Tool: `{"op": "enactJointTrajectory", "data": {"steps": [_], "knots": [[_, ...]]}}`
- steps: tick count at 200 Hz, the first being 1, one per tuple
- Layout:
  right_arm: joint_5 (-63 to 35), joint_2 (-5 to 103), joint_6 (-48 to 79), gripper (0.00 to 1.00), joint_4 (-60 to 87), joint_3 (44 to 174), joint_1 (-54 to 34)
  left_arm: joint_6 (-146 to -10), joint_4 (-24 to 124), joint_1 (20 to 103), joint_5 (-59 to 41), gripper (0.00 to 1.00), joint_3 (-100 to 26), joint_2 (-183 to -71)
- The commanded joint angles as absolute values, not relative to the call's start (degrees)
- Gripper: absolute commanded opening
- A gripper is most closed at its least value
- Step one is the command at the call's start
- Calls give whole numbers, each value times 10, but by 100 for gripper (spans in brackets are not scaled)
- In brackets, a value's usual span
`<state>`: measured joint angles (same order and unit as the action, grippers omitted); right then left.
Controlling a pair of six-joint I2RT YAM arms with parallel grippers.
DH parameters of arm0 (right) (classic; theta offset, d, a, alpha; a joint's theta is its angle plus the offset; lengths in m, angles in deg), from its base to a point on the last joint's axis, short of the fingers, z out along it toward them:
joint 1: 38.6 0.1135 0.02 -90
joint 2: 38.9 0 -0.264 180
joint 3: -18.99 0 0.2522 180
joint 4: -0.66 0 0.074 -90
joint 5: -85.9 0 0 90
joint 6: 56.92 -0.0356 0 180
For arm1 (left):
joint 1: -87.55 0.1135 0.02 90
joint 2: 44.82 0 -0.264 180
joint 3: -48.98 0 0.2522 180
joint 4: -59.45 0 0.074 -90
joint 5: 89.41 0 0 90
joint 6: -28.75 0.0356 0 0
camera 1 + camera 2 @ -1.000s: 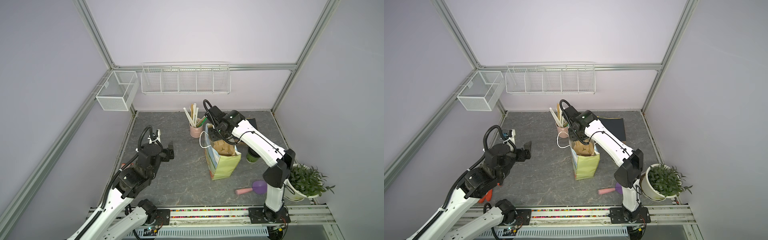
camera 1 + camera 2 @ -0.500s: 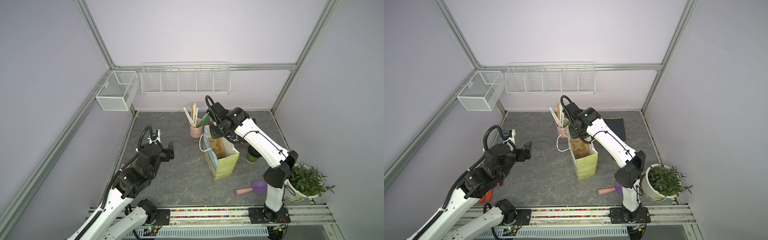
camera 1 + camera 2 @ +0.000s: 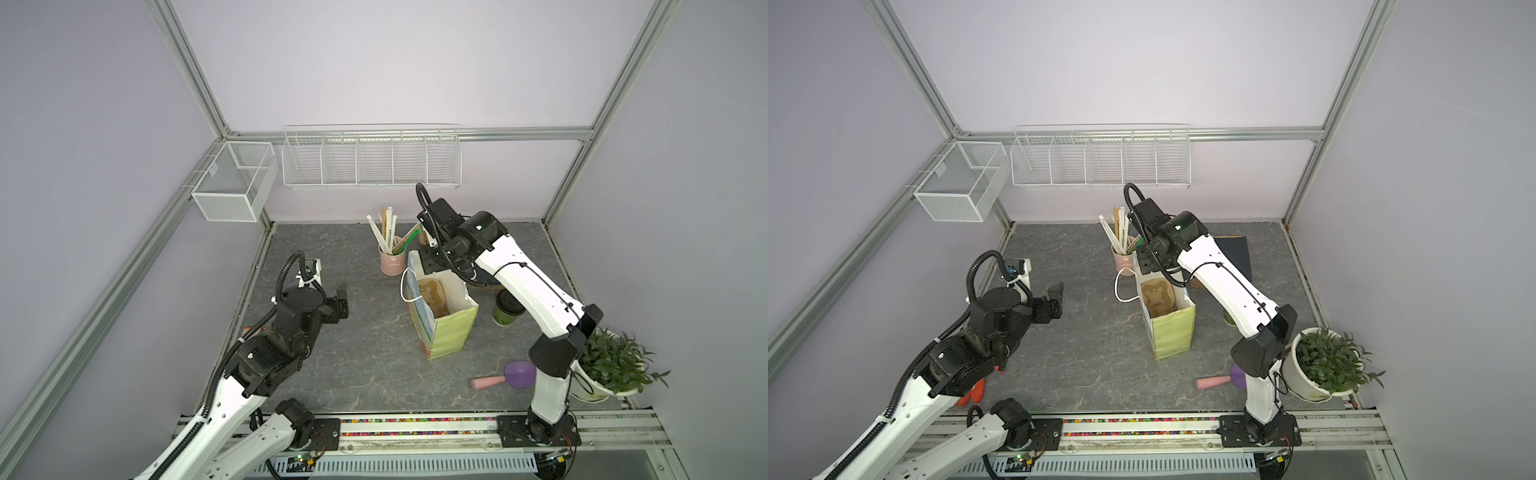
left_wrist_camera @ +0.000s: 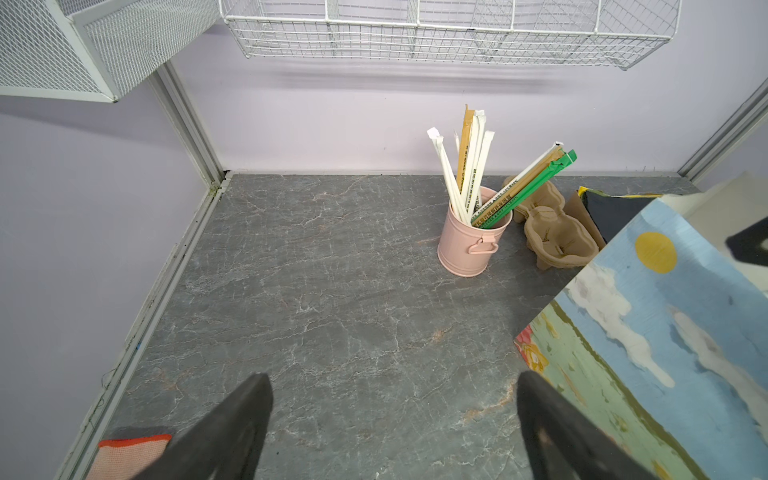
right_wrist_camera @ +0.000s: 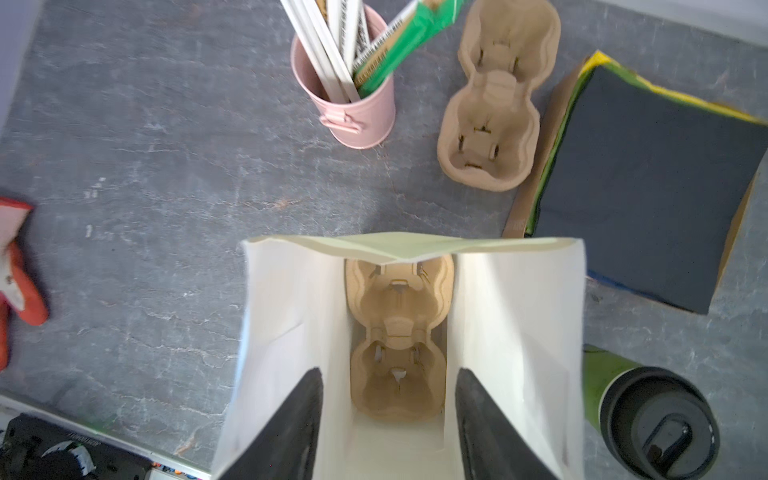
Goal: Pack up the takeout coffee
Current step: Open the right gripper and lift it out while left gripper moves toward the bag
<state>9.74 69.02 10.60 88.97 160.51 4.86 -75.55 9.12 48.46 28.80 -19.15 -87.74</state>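
No writing here can be read.
The straw wrappers in the pink bucket carry lines of small dark print, apparently Chinese characters, too fine to make out. The dark print on the green coffee cup is also illegible. The paper bag shows only a painted picture.

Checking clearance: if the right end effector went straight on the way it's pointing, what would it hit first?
Probably the cardboard cup tray at the bottom of the paper bag: the right end effector points down into its open mouth, though depth is unclear.
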Motion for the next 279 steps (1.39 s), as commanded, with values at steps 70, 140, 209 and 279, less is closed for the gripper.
{"op": "enactJointTrajectory", "data": {"steps": [70, 140, 209, 279], "knots": [[189, 543, 181, 71, 961, 1645, 66, -748, 105, 487, 183, 93, -189, -877], [149, 412, 180, 71, 843, 1401, 9, -855, 222, 487, -84, 94, -218, -919], [85, 384, 182, 59, 773, 1334, -48, -924, 341, 487, -189, 93, -248, -1004], [42, 405, 182, 29, 750, 1322, -74, -968, 429, 487, -260, 59, -244, -1053]]}}
